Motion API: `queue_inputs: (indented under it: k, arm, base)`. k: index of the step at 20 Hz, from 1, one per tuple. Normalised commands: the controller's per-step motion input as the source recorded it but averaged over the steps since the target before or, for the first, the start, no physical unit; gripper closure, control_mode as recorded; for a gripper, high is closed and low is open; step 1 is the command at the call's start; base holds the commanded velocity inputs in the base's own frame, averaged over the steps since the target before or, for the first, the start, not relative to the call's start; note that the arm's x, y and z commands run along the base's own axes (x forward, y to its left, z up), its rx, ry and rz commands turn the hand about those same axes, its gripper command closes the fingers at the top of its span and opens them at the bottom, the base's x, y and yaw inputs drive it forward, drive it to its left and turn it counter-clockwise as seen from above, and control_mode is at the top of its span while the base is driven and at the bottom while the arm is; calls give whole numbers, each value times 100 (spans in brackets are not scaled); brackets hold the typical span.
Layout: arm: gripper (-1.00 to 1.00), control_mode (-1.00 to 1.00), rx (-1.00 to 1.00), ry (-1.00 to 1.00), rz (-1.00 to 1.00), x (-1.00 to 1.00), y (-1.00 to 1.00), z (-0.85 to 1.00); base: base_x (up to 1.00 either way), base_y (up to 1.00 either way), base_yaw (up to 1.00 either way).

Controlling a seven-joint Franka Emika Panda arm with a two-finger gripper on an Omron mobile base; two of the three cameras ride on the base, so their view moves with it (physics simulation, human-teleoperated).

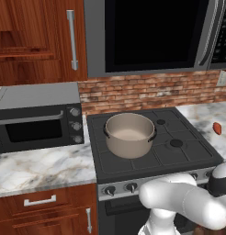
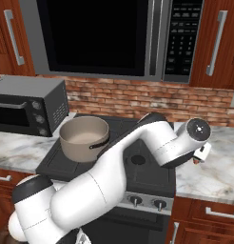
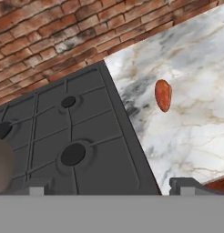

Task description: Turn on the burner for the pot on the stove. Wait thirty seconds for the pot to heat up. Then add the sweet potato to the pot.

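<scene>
The grey-beige pot (image 1: 130, 134) stands on the front-left burner (image 1: 110, 159) of the black stove (image 1: 179, 156); its rim edge shows as a blur at the hand view's left edge (image 3: 0, 164). On the marble counter right of the stove lies the sweet potato (image 1: 217, 128), small and reddish-orange (image 3: 163, 95). My gripper (image 3: 112, 189) hovers over the stove's right edge, open, with nothing between its fingertips (image 3: 186, 184). The sweet potato lies ahead of it, untouched. From the right base view the hand (image 2: 201, 155) hangs over the counter beside the stove.
A grey toaster oven (image 1: 39, 120) sits on the counter left of the stove. Black knobs (image 1: 131, 187) line the steel front strip. A microwave (image 2: 100, 33) hangs above, with a brick wall (image 3: 50, 36) behind. Two bare burner caps (image 3: 73, 154) sit on the stove's right half.
</scene>
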Motion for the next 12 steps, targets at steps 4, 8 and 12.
queue_inputs:
  k: [4,8,12]
  arm:
    - [-100,-100,1,0,0,42,-8,-2]
    - [-100,-100,0,0,0,44,-9,-15]
    - [-100,-100,0,0,0,34,-5,-13]
  base:
    - [0,0,0]
    - [0,0,0]
    - [0,0,0]
